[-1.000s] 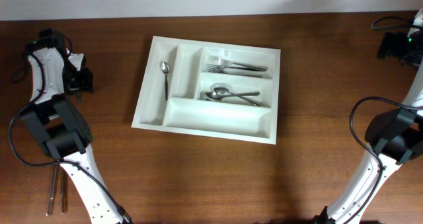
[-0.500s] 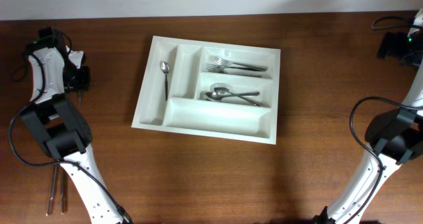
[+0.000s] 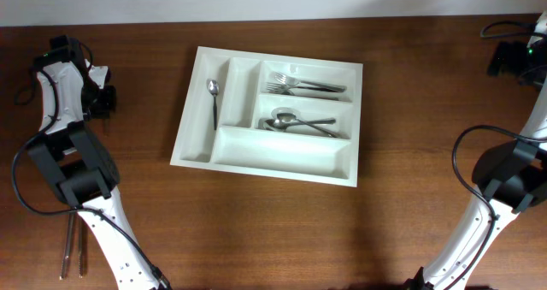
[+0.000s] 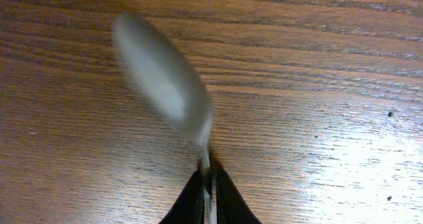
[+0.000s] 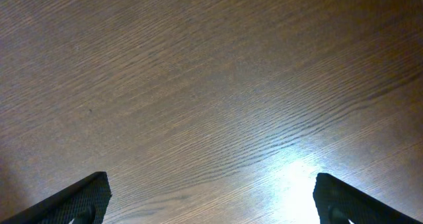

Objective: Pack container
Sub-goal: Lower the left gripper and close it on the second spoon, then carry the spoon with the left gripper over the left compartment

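Observation:
The white container point(image 3: 282, 152) lies mid-table. Its left narrow compartment holds a small spoon point(image 3: 214, 101), the upper right one forks point(image 3: 304, 86), the one below it spoons point(image 3: 298, 122); the long front compartment and the second narrow one look empty. At the far left, my left gripper point(image 3: 102, 101) is shut on the handle of a spoon point(image 4: 165, 82), whose blurred bowl points away over bare wood. The black fingertips point(image 4: 192, 197) pinch the handle in the left wrist view, where the left gripper point(image 4: 208, 182) sits at the bottom edge. My right gripper point(image 5: 211, 187) stands wide open over bare table.
Two long pieces of cutlery point(image 3: 73, 243) lie at the front left, beside the left arm's base. The right arm point(image 3: 513, 61) hovers at the far right back corner, well away from the tray.
The left gripper's jaws have closed on the spoon's handle. The right arm and the tray's contents have not moved.

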`<action>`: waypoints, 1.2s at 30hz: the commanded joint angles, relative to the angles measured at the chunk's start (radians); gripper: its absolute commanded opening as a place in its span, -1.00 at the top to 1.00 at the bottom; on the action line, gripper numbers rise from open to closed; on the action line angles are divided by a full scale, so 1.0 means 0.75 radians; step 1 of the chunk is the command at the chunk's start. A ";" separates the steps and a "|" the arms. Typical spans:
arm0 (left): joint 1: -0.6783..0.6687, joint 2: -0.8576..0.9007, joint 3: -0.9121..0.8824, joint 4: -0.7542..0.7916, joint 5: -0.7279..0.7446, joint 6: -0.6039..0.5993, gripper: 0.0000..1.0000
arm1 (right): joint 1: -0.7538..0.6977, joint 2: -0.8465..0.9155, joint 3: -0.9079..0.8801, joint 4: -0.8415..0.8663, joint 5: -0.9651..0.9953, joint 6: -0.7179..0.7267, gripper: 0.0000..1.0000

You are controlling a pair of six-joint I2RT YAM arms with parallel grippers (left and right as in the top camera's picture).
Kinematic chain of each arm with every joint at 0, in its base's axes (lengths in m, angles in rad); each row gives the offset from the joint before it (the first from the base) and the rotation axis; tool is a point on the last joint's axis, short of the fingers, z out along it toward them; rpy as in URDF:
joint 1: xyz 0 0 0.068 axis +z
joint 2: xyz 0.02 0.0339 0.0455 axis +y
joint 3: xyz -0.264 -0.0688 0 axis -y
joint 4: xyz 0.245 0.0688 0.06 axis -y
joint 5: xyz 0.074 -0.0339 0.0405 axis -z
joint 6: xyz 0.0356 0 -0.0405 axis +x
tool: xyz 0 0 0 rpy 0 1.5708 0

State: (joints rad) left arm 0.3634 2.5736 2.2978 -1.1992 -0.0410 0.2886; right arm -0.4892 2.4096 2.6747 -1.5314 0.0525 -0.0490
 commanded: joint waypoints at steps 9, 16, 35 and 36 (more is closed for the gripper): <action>0.008 0.037 -0.008 -0.058 0.005 -0.005 0.96 | 0.006 0.008 -0.006 0.005 0.007 0.013 -0.97; 0.002 0.028 0.068 -0.179 0.039 -0.009 0.95 | 0.006 0.008 -0.006 0.005 0.007 0.013 -0.97; -0.393 0.014 0.598 -0.562 0.210 -0.046 0.96 | 0.006 0.008 -0.006 0.005 0.007 0.013 -0.97; -0.422 0.014 0.598 -0.556 0.210 -0.046 0.96 | 0.006 0.008 -0.006 0.005 0.006 0.013 -0.97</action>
State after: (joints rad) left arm 0.1226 2.5774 2.7285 -1.6161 0.0948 0.2829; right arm -0.4892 2.4096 2.6747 -1.5314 0.0525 -0.0486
